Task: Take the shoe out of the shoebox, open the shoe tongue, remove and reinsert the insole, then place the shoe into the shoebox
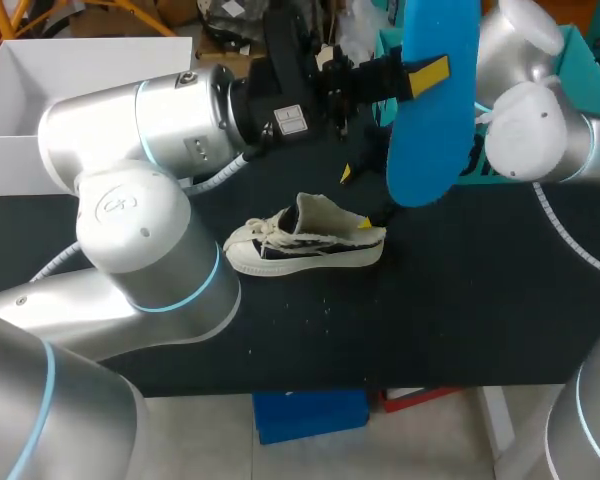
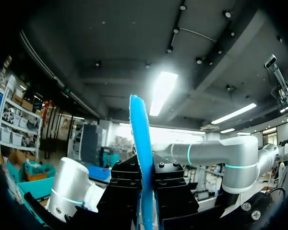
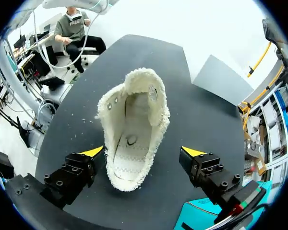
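Nearest my camera, my left arm [image 1: 130,240] fills the lower left of the head view with its big silver joints. It runs up and across to the upper middle of the frame.

Past it, in the centre of the frame, the shoe [image 1: 305,245] sits on its white sole on the black table [image 1: 460,320]. Its toe points toward the left edge and its heel toward the right. The tongue [image 1: 315,210] stands up above the laces.

At the heel end, my right gripper [image 1: 358,198] hangs over the shoe, on the right arm [image 1: 540,135] that comes in from the upper right. In the right wrist view the right gripper [image 3: 143,152] is spread wide, and the shoe [image 3: 132,129] lies between its fingers [image 3: 93,153] with its cream-lined opening facing the camera. One yellow tip is just beside the shoe's collar, and I cannot tell whether it touches. The other tip is clearly apart from it.

Further back, in the upper middle and right of the head view, my left gripper [image 1: 385,80] holds the blue insole [image 1: 435,110] up above the table. In the left wrist view the insole [image 2: 137,129] shows edge-on, and the left gripper [image 2: 145,177] has its black fingers [image 2: 127,184] pinching it from both sides.

Farthest off, in the upper left corner, the open white shoebox [image 1: 80,60] stands well apart from the shoe.
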Action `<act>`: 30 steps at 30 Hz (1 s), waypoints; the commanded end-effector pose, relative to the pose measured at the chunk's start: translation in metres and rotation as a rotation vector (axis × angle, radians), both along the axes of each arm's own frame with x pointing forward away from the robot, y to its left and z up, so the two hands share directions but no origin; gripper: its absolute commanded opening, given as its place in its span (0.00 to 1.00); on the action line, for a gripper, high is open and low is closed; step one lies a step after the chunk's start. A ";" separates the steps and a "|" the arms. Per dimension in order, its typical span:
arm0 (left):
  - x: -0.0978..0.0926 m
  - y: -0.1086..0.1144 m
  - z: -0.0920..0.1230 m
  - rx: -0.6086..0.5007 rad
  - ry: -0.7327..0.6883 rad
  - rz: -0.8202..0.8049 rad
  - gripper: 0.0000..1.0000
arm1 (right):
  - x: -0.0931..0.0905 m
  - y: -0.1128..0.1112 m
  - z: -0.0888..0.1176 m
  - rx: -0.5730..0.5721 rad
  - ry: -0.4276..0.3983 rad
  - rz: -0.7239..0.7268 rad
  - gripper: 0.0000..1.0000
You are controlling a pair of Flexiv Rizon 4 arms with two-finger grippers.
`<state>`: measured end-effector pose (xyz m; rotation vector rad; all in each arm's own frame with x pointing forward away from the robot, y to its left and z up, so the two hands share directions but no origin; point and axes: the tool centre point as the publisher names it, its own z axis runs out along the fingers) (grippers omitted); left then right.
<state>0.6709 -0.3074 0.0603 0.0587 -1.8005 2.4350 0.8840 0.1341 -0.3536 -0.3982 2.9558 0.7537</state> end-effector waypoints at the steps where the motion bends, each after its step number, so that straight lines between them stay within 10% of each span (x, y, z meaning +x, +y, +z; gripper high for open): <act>1: -0.001 -0.001 0.001 0.003 0.001 0.004 0.00 | 0.010 0.018 -0.006 -0.514 -0.105 0.000 1.00; 12: -0.001 -0.001 0.001 0.003 0.001 0.004 0.00 | 0.013 0.036 -0.016 -0.656 -0.106 0.021 1.00; 30: -0.001 -0.001 0.001 0.003 0.001 0.004 0.00 | 0.023 0.049 -0.031 -0.561 -0.021 -0.051 1.00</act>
